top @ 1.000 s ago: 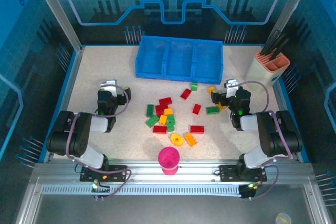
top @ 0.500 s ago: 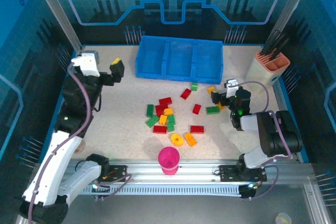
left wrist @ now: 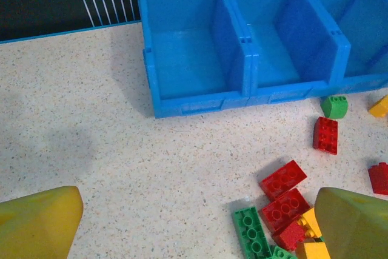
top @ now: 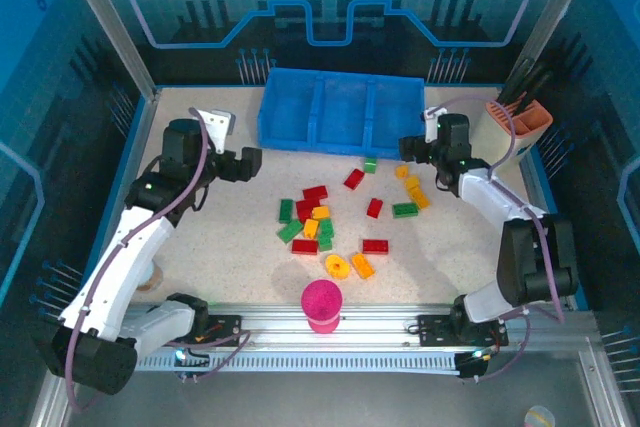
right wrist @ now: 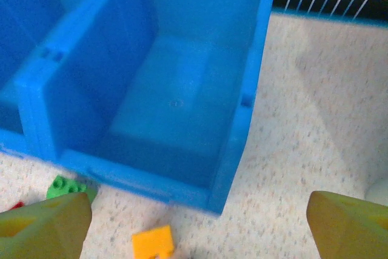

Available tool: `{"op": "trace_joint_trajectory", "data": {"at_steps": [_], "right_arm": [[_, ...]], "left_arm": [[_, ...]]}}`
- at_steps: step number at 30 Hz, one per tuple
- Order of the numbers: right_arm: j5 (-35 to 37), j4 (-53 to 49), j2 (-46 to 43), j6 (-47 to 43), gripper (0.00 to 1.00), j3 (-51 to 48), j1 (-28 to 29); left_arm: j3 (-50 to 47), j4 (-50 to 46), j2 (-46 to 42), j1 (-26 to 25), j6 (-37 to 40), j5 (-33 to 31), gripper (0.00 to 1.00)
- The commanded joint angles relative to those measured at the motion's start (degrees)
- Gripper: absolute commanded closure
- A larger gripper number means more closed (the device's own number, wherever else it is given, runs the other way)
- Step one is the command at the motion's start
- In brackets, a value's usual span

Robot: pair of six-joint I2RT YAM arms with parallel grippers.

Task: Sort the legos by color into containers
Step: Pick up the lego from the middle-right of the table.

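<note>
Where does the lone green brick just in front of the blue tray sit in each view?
Top external: green brick at centre, just before the blue tray front wall.
Left wrist: green brick at right side, below the front wall.
Right wrist: green brick at lower left, below the front wall.
Shared landmark: the tray's divider between the middle and right compartments, directly behind the brick.

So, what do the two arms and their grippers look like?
The left arm and right arm have white links with black joints, and a pale lilac cable loops along each. The left gripper and right gripper are black from above; their fingers look dull yellow.
</note>
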Motion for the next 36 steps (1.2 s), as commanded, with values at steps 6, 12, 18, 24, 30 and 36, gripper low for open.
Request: {"op": "trace_joint_trajectory", "data": {"at_steps": [6, 12, 18, 24, 30, 36], "right_arm": [[-0.50, -23.17, 6.78, 2.90, 0.12, 6.78, 2.01], [-0.37, -25.71, 11.65, 2.49, 0.13, 7.99, 2.19], [0.25, -27.21, 15.67, 2.36, 0.18, 10.85, 2.42], [1.42, -28.15, 18.86, 1.57, 0.28, 13.33, 3.01], [2.44, -30.26, 21.14, 1.02, 0.41, 14.83, 3.55], [2.93, -30.51, 21.99, 1.33, 0.50, 14.46, 3.50]], "left_arm": [[1.02, 0.29, 0.51, -0.14, 1.45, 2.20, 0.01], [0.96, 0.29, 1.81, -0.14, 1.62, 2.44, 0.01], [0.89, 0.20, 2.37, -0.13, 1.83, 2.06, 0.01], [0.91, 0.29, 3.64, -0.14, 1.88, 1.86, 0.01], [1.44, 0.12, 4.88, -0.14, 1.71, 1.82, 0.01], [1.29, 0.64, 5.05, -0.14, 1.58, 1.85, 0.01]]}}
